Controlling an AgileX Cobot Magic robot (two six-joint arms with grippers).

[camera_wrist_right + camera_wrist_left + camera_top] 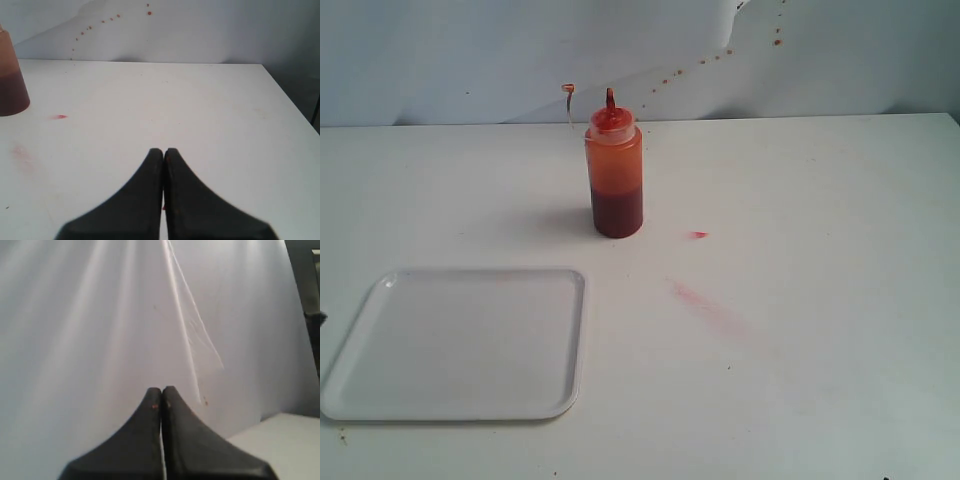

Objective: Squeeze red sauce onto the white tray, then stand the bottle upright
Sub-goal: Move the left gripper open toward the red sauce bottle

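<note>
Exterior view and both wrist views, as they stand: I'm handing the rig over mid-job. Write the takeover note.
Left gripper: shut, empty, facing the backdrop.
Right gripper: shut, empty, over the white table.
Translucent orange plastic squeeze bottle: upright on the table beyond the tray, dark red sauce in its lower part.
Flat glossy white rectangular tray: bare, no sauce on it.
Done: nothing that shows; a small red dash and a faint pinkish smear lie on the table, off the tray.
Left: grasp the bottle, squeeze sauce onto the tray, stand it upright.
</note>
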